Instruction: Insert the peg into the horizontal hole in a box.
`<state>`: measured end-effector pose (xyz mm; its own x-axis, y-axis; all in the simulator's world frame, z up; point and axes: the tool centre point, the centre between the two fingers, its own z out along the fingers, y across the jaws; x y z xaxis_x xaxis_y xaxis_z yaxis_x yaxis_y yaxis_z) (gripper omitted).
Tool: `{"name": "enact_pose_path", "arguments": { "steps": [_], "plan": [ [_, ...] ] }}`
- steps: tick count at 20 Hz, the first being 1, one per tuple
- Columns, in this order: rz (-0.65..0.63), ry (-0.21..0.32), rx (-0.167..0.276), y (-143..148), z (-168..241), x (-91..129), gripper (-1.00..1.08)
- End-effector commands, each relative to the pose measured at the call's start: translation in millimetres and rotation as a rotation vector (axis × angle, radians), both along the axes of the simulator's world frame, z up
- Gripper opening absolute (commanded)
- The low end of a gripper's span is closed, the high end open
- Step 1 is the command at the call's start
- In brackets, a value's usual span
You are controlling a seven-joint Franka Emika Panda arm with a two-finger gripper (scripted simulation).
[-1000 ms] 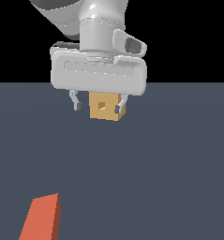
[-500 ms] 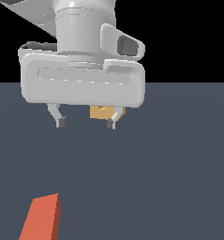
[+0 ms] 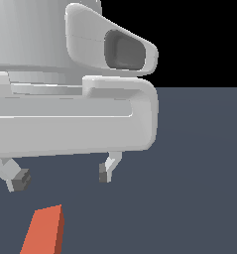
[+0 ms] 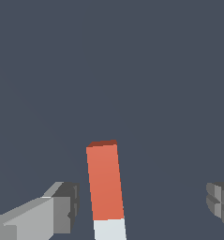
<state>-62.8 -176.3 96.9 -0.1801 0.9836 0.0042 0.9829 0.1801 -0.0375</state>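
The orange-red peg (image 3: pixel 44 231) lies flat on the dark floor at the exterior view's lower left. My gripper (image 3: pixel 63 176) hangs open above it, and its white body fills most of that view. Both fingertips (image 3: pixel 106 172) stay clear of the peg. In the wrist view the peg (image 4: pixel 104 182) lies between the spread fingers (image 4: pixel 62 208) and touches neither; its near end is white. The box and its hole are hidden behind the gripper body.
A dark grey-blue floor (image 3: pixel 199 188) spreads to the exterior view's right, with a black background above it.
The gripper has come much closer to the camera and lower, toward the peg. It now covers the tan box that showed between its fingers. The peg has not moved.
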Motion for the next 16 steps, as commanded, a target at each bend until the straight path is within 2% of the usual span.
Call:
{"name": "enact_pose_path", "arguments": {
  "steps": [1, 9, 16],
  "plan": [
    [0.022, -0.008, 0.0, -23.9, -6.3, -2.5, 1.0],
    [0.073, -0.027, 0.002, -83.0, -21.9, -3.6, 1.0],
    [0.097, -0.036, 0.004, -109.7, -29.0, -1.5, 1.0]
  ]
}}
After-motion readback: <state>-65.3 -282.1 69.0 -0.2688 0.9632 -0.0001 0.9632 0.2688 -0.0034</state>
